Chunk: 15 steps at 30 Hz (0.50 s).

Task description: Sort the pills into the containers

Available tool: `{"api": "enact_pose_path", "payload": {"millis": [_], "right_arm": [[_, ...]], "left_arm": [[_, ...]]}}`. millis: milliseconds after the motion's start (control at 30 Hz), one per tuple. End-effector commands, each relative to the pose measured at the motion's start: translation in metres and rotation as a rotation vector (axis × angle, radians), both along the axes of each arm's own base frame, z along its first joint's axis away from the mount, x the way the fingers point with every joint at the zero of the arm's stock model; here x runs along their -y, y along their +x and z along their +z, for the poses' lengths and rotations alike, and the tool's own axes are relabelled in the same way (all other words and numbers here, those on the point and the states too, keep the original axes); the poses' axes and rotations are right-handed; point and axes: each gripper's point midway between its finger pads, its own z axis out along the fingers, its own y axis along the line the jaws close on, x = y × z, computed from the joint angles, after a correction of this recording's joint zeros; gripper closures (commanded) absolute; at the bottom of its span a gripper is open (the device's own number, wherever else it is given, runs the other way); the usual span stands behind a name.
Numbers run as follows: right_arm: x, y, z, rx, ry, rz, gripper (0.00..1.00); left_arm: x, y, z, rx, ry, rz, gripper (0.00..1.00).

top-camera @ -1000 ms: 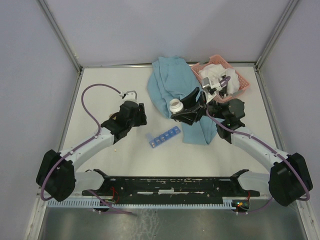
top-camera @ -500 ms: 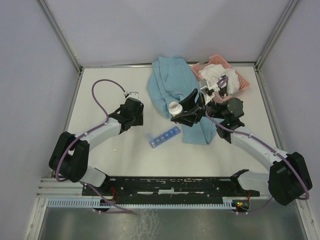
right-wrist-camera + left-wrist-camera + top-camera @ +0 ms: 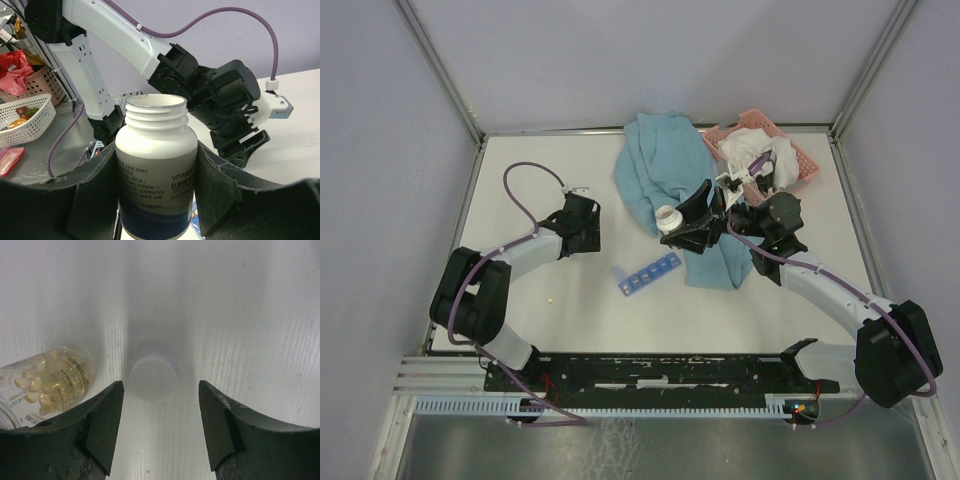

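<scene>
- The right gripper [image 3: 157, 200] clenches the uncapped white bottle [image 3: 156, 150], at the centre of the top view.
- The left gripper [image 3: 160, 430] hangs released above a white cap [image 3: 153, 378].
- The blue containers [image 3: 646, 274] sit at lower centre, their contents unclear. One pill [image 3: 552, 299] lies loose at lower left, so sorting seems barely begun.

The white bottle [image 3: 156, 165] reads "VITAMIN", with a "B" and smaller characters beneath, seemingly Chinese. The clear bottle [image 3: 47, 377] carries fine print too blurred to read.
</scene>
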Motion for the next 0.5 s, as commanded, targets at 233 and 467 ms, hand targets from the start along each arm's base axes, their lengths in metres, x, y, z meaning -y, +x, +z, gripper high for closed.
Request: {"api": "enact_pose_path", "payload": {"millis": [233, 467], "right_arm": [[0.001, -0.001, 0.015, 0.075, 0.023, 0.012, 0.87], [0.001, -0.001, 0.015, 0.073, 0.023, 0.01, 0.87]], "left_arm": [[-0.002, 0.016, -0.001, 0.011, 0.004, -0.01, 0.35], [0.0, 0.016, -0.006, -0.006, -0.007, -0.014, 0.38]]}}
